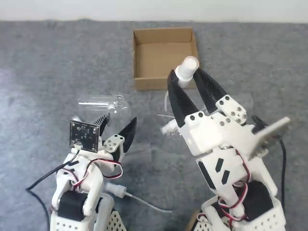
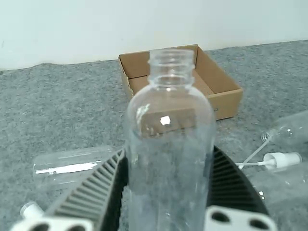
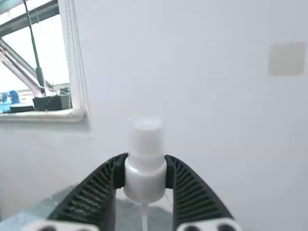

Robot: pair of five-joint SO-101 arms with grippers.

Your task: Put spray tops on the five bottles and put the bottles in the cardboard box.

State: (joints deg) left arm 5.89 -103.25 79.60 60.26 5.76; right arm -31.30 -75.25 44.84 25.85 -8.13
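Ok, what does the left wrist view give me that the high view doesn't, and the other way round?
Left wrist view: the clear bottle in the left gripper has a bare threaded neck with no top on it, and a loose spray top lies on the carpet off to one side. High view: the right gripper holds a white spray top. Both: the cardboard box and the held bottle.

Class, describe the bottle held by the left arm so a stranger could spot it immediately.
Start at the cardboard box on the grey carpet; nearer the arms, the left arm's fingers clamp a clear bottle. It has a bare threaded neck with no spray top, and neighbouring bottles lie flat.
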